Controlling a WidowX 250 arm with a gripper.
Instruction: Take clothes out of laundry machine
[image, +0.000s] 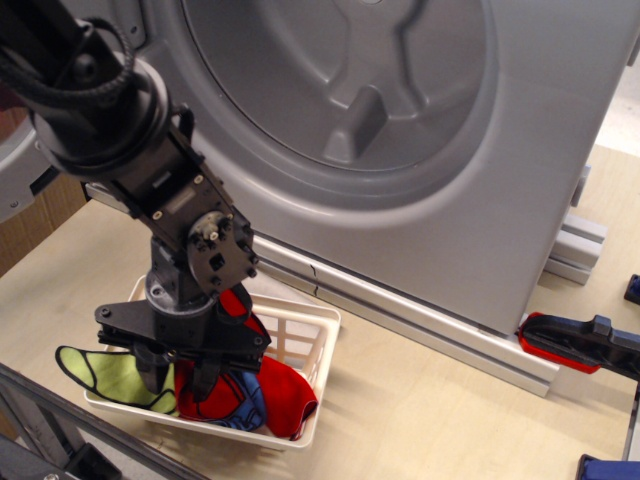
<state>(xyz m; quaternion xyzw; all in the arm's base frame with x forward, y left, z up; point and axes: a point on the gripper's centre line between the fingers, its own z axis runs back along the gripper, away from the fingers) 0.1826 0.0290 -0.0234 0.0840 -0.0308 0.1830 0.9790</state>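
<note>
Nearest to us, we see the white slatted plastic basket (305, 345) holding floppy cloth pieces with thin black edging (285, 395): bright red, blue and lime green. Our black gripper (178, 372) has its fingers spread over the red piece. Behind stands the large silver-grey laundry machine (420, 150), with its ribbed drum.

We see the large silver-grey laundry machine (420, 130) in smooth metal with a dull satin sheen — its ribbed drum recess catches soft highlights. The white slatted basket (300, 345) looks like glossy moulded plastic. In it lie soft matt cloth pieces: a bright red cloth (285, 398), a lime green cloth (95, 372) and a blue cloth (245, 405), each black-edged. The black gripper (178, 375) appears hard and matt. The pale bench (430, 410) shows smooth wood grain.
</note>
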